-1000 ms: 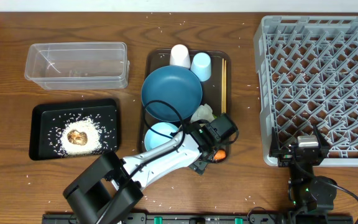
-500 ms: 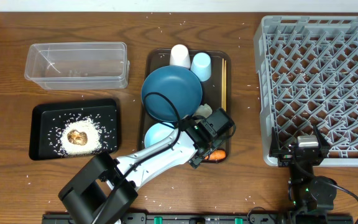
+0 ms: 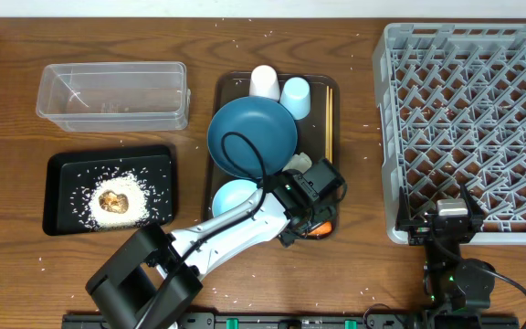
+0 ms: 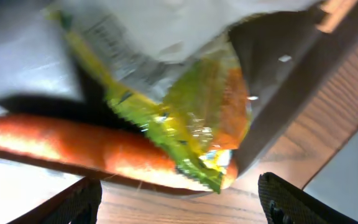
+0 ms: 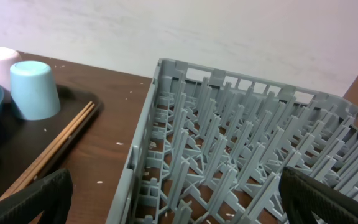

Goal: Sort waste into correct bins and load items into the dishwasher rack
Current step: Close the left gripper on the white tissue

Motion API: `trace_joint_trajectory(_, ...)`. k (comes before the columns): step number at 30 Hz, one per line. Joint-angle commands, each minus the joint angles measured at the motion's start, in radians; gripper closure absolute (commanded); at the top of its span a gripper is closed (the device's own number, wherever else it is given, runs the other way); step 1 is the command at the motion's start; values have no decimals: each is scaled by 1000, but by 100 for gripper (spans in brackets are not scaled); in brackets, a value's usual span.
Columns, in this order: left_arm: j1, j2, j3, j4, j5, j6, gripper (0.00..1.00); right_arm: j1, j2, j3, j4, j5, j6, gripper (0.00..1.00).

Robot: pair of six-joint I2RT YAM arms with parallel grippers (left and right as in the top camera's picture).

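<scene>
My left gripper [image 3: 314, 208] is open over the front right corner of the brown serving tray [image 3: 221, 91]. In the left wrist view the open fingers [image 4: 179, 208] hang just in front of the orange carrot [image 4: 86, 149] and the yellow-green wrapper [image 4: 185, 112], which lies across the carrot; the white tissue [image 4: 166, 22] is behind them. The carrot's end [image 3: 324, 228] shows overhead. The dark-blue dish [image 3: 252, 137], light-blue bowl [image 3: 233, 196], white cup [image 3: 265, 82], pale-blue cup [image 3: 295, 96] and chopsticks [image 3: 329, 123] sit on the tray. My right gripper [image 3: 446, 219] is open and empty at the rack's [image 3: 473, 119] front edge.
The clear tub [image 3: 112, 94] stands at the back left. The black tray [image 3: 62, 174] in front of it holds rice [image 3: 140, 206] and a brown lump [image 3: 112, 199]. Loose rice grains are scattered over the wooden table. The right wrist view shows the rack's pegs [image 5: 241, 155].
My left gripper has shifted only slightly. The right arm has not moved.
</scene>
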Motion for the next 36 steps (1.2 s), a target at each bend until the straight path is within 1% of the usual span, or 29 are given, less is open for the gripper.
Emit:
trace_joint_trajectory(1,5,-41,3,6,-47,182,18,-8,-6,-1,-5,6,4,1)
trace_joint_trajectory(6,5,-89,4,21,-133,311,18,-8,-6,-1,-5,6,4,1)
trace_joint_trajectory(8,7,-102,4,26,-195,365,18,-8,-6,-1,-5,6,4,1)
trace_joint_trajectory(11,19,-100,4,40,-270,437,18,-8,-6,-1,-5,6,4,1)
trace_joint_trajectory(14,39,-99,4,53,-304,501,18,-8,-6,-1,-5,6,4,1)
trace_joint_trajectory(19,76,-98,4,119,-306,682,18,-8,-6,-1,-5,6,4,1)
trace_joint_trajectory(22,78,-98,4,154,-282,794,18,-8,-6,-1,-5,6,4,1)
trace_joint_trajectory(24,77,-97,4,161,-256,835,18,-8,-6,-1,-5,6,4,1)
trace_joint_trajectory(36,77,-10,3,160,-249,830,19,-8,-6,-1,-5,6,4,1)
